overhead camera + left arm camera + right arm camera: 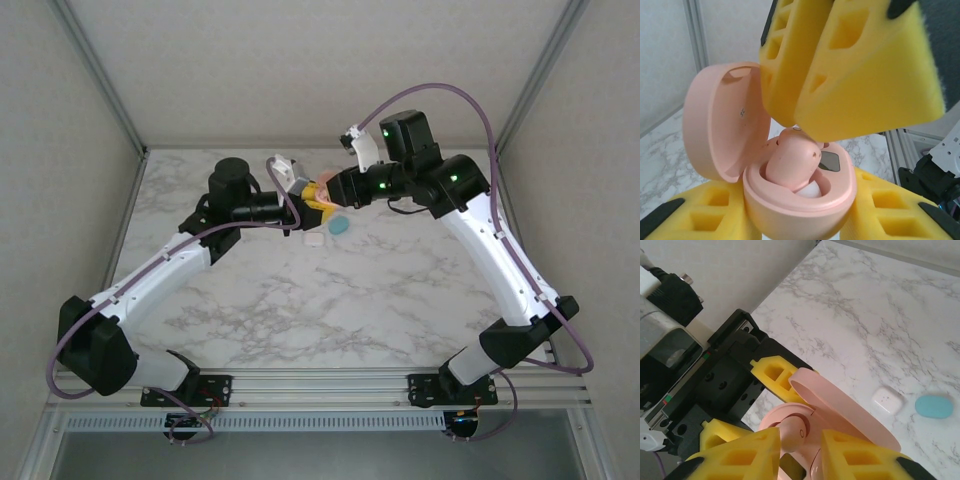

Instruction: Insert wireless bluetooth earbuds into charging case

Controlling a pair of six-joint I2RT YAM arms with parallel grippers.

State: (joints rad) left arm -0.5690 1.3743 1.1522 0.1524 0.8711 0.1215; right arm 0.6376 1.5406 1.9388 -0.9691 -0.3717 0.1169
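Right tool (pixel 799 436) seemingly pinches earbud (pixel 790 162) in case (pixel 790 212).

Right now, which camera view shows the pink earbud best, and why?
Left wrist: the pink earbud sits close-up, half-seated in the open pink case. Right wrist shows its top between yellow fingers; top external, too small to tell.

Case (pixel 790 210) and earbud (pixel 790 162) are smooth matt pink plastic, pincer pads (pixel 865 75) coarse yellow foam, table (pixel 400 300) smooth marble-patterned.
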